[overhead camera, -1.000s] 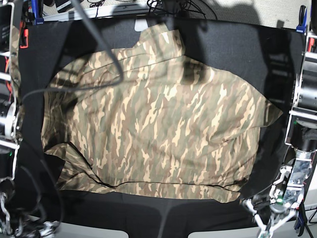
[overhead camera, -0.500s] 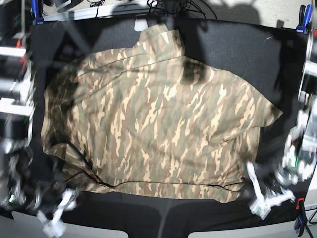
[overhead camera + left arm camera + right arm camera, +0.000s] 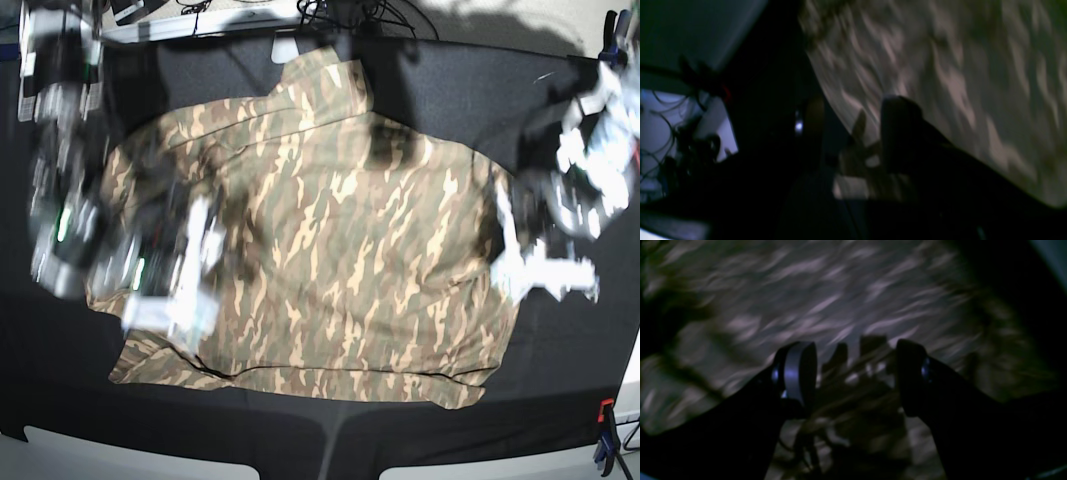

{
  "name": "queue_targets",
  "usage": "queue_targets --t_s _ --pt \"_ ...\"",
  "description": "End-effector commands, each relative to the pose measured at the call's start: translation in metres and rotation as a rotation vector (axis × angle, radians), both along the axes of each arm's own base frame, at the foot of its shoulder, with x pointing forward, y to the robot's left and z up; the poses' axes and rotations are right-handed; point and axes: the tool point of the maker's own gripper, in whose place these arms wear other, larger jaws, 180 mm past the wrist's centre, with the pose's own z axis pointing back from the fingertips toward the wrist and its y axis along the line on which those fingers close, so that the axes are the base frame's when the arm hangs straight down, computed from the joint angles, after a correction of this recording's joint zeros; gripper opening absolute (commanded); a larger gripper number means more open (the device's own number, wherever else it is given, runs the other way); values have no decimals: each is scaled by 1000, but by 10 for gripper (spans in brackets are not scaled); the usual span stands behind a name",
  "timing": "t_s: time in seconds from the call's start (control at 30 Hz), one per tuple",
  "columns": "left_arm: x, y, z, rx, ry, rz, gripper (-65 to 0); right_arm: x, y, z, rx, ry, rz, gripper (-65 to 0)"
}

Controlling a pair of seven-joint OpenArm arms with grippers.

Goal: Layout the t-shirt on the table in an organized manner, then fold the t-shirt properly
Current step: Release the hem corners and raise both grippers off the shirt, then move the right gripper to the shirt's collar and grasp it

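Observation:
The camouflage t-shirt [image 3: 330,250] lies spread and rumpled across the middle of the black table [image 3: 470,80]. In the base view both arms are motion-blurred. My right gripper [image 3: 185,275] hovers over the shirt's left side, and my left gripper [image 3: 530,262] is at the shirt's right edge. In the right wrist view the right gripper [image 3: 853,370] stands open above the t-shirt [image 3: 840,300], with nothing between its fingers [image 3: 798,370]. The left gripper [image 3: 857,130] in the left wrist view is open at the t-shirt's [image 3: 957,73] border, over black cloth.
A blue clamp [image 3: 610,25] sits at the far right corner and another clamp [image 3: 603,440] at the near right edge. Cables [image 3: 340,12] run along the far edge. A pale tag [image 3: 285,45] lies just beyond the shirt's top.
Both arms have swung up from the near corners and inward over the shirt's left and right sides. The shirt has barely shifted.

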Motion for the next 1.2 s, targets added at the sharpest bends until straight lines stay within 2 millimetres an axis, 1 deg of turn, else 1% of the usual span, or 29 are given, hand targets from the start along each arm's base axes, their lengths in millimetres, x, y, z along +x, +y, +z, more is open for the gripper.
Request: queue_targets --t_s 0.0,0.1,0.2,0.27,0.4,0.5,0.57,0.6,0.73,0.87,0.93,1.0,1.07,1.17 --pt "2 5 9 22 -56 3 -390 -6 4 8 17 -27 22 -293" --pt "-16 14 -4 76 -68 38 -390 -41 13 -9 29 35 50 -293" --pt "-29 25 -10 128 -90 85 -390 -74 25 -15 57 70 85 -293" --pt "-34 32 -12 165 -108 105 -390 -94 33 -15 74 85 109 -293" --pt "-38 44 -8 219 -147 157 -390 -132 44 -16 102 130 143 -293" --pt "-36 50 -3 235 -174 186 -390 -158 47 -24 112 193 149 -293" --pt "-35 51 -2 242 -180 185 -390 -172 47 -30 114 236 149 -293" --pt "-35 50 -2 242 -181 185 -390 -177 49 -33 113 252 154 -301" --pt "-34 48 0 233 -191 175 -390 -189 62 -41 75 254 220 -380" --pt "-34 47 0 232 -193 172 -390 -202 90 -46 55 201 337 -384" --pt "-34 47 0 232 -193 172 -390 -210 101 -53 29 175 394 -384" --pt "-34 47 0 232 -193 172 -390 -212 104 -67 -36 148 437 -384" --pt "-34 48 0 233 -191 174 -390 -210 101 -81 -117 129 469 -386" --pt "-34 48 0 232 -191 174 -390 -211 99 -94 -186 122 506 -386"
